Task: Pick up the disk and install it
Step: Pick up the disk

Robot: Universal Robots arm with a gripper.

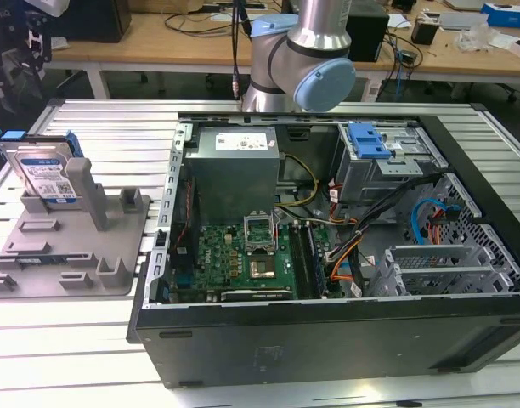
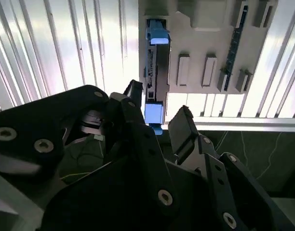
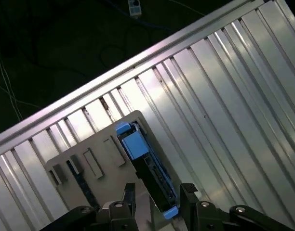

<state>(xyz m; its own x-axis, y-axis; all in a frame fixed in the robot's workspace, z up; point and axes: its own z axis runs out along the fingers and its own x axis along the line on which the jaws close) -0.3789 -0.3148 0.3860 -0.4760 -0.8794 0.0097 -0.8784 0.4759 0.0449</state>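
The disk (image 1: 48, 174) is a silver drive with a white-and-blue label in a blue carrier. It stands on edge in a grey holder (image 1: 73, 246) at the exterior view's left. The arm (image 1: 307, 51) rises at the back. In both wrist views the disk (image 2: 151, 72) (image 3: 147, 168) is seen edge-on from above, well below my gripper (image 2: 159, 113) (image 3: 158, 195). The gripper is open with nothing between its black fingers (image 2: 183, 122). The disk's blue end lines up with the gap between them.
An open computer case (image 1: 328, 340) lies on the slatted metal table (image 1: 107, 136), to the exterior view's right of the holder. Inside it are a grey power supply (image 1: 234, 161), a motherboard (image 1: 243, 259), cables and a drive bay with a blue latch (image 1: 368, 140).
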